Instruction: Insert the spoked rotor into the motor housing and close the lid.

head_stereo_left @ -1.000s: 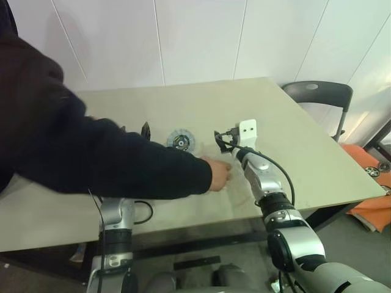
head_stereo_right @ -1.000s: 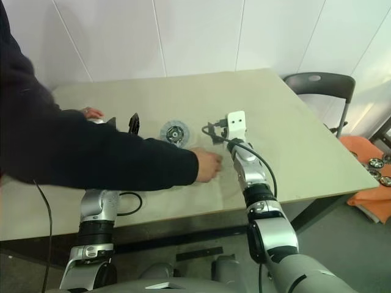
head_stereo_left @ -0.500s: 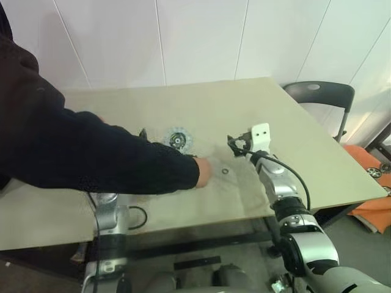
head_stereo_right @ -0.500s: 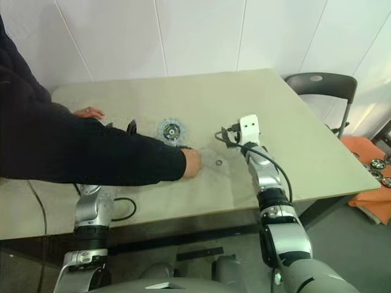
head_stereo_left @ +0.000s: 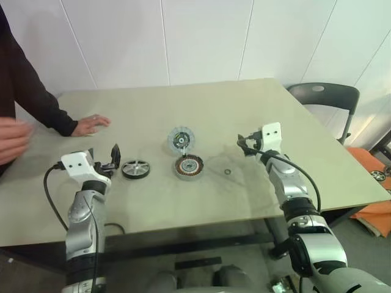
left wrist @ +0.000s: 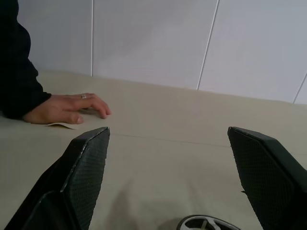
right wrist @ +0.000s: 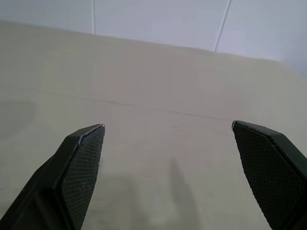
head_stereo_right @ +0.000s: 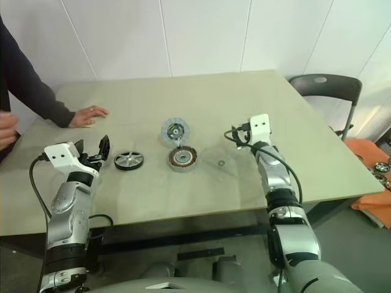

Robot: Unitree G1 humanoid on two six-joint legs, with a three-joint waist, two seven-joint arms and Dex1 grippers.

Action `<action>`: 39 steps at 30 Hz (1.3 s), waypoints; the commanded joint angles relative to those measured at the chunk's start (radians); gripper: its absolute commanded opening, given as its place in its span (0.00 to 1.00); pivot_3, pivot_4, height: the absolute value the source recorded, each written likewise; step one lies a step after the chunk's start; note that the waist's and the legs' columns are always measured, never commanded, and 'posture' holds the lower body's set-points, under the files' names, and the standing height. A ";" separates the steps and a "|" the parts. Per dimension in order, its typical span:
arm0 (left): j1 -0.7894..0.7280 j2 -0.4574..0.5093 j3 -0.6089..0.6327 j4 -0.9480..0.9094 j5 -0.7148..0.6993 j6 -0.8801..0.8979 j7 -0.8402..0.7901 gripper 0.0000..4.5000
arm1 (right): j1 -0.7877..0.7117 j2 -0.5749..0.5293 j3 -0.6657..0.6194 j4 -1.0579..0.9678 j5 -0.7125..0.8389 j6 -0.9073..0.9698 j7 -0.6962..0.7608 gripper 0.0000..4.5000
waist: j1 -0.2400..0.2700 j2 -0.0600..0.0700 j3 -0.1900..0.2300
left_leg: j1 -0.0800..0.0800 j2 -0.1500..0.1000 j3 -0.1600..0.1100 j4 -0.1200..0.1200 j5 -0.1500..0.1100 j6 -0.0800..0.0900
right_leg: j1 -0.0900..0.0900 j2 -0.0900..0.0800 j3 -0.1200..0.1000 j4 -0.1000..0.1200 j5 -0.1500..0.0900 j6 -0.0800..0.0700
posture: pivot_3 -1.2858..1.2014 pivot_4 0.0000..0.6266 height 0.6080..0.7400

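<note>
A beige table (head_stereo_left: 201, 201) seen from above, with a robot arm reaching over it from each side.

At the far left, a person's hand (head_stereo_left: 91, 122) rests flat on the table, the dark sleeve (head_stereo_left: 33, 97) running off the edge; it lies beyond the left gripper (head_stereo_left: 112, 160), apart from it. In the left wrist view the same hand sits past the tip of one black finger (left wrist: 86, 163).

The left gripper hovers low over the table with its two fingers spread wide and nothing between them. Just beside it, toward the table's middle, lies a dark wheel-like part with silver spokes (head_stereo_left: 135, 169), not touched by the fingers.

Further toward the middle sits the motor housing (head_stereo_left: 188, 166), a round silver-rimmed part with copper-orange coils, lying flat. Just beyond it, close to or touching its far edge, lies the lid, a flat grey disc with a small hub.

Between the housing and the right gripper (head_stereo_left: 247, 145) lies a small dark ring (head_stereo_left: 226, 173), apart from both.

The right gripper hangs over bare table, well apart from the lid and housing. In the right wrist view its fingers (right wrist: 79, 163) stand wide apart, holding nothing.
</note>
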 commanded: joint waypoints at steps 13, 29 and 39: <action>-0.026 0.011 0.020 -0.045 -0.016 0.002 0.018 0.93 | -0.043 -0.007 -0.011 0.011 -0.009 -0.038 -0.004 0.99 | -0.001 0.000 0.000 | 0.000 0.000 0.000 0.000 0.000 0.000 | 0.000 0.000 0.000 0.000 0.000 0.000 | 0.52 0.00 1.00; -0.033 -0.009 0.014 -0.034 -0.011 -0.022 0.033 0.93 | -0.052 -0.002 -0.008 0.018 -0.019 -0.044 0.002 0.99 | -0.001 0.000 0.000 | 0.000 0.000 0.001 0.000 0.000 0.000 | 0.000 0.000 0.000 0.000 0.000 0.000 | 0.52 0.00 1.00; -0.042 -0.012 0.017 -0.038 -0.012 -0.024 0.044 0.93 | -0.064 0.012 -0.002 0.033 -0.021 -0.052 0.002 0.99 | -0.001 0.000 0.000 | 0.000 0.000 0.001 0.000 0.000 0.000 | 0.000 0.000 0.000 0.000 0.000 0.000 | 0.52 0.00 1.00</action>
